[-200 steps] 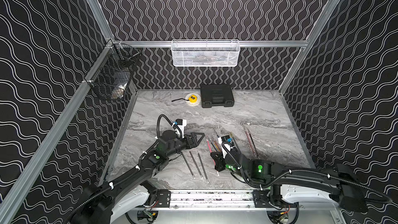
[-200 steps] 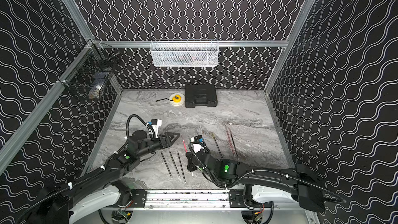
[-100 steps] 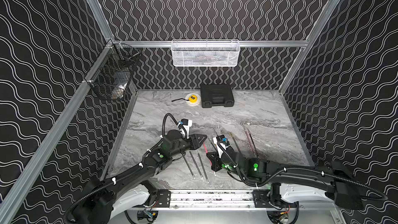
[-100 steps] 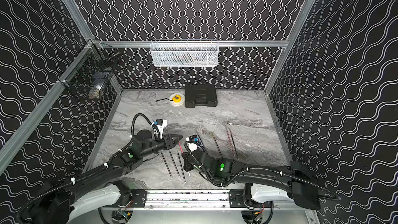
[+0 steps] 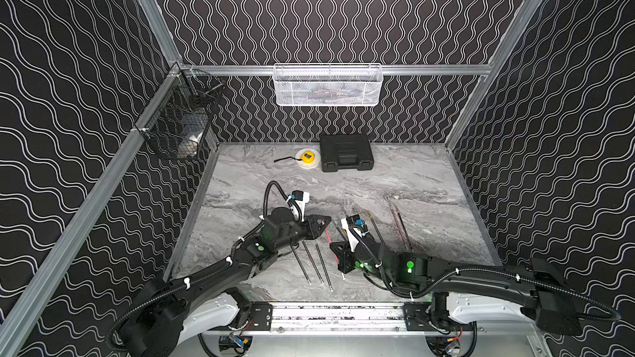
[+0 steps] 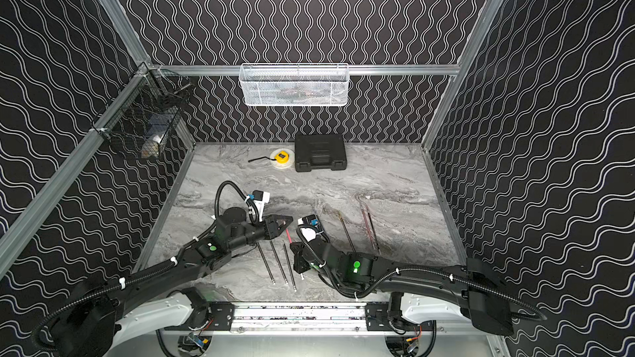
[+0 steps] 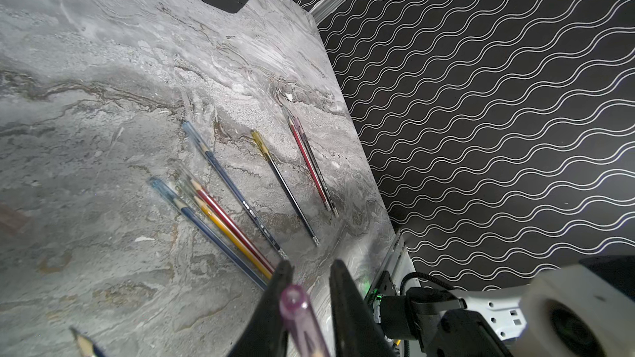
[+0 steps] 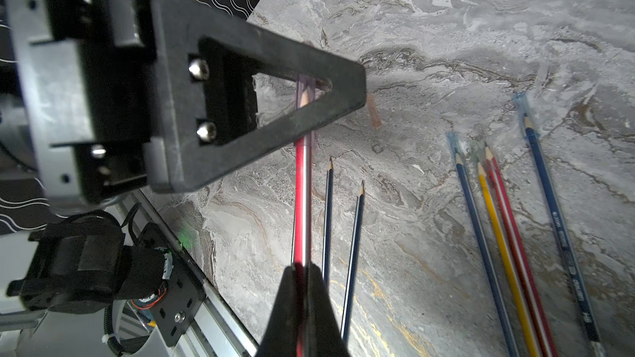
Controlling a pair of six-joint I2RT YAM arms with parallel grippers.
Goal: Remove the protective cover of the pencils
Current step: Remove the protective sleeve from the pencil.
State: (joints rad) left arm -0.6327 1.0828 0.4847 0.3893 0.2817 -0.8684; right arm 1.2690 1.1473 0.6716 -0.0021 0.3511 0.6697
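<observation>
Pink cap [image 7: 293, 298] on red pencil [image 8: 301, 200] tip; right gripper [image 8: 302, 273] pinches shaft; left gripper [image 7: 311, 269] jaws hug cap, contact unclear. Risk: weak grip slips; skewed pull snaps tip.

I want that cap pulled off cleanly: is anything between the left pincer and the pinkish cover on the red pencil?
Nothing visible does. The left pincer has its jaws either side of the pinkish cover, with a small gap showing; the right pincer holds the red pencil by its shaft.
</observation>
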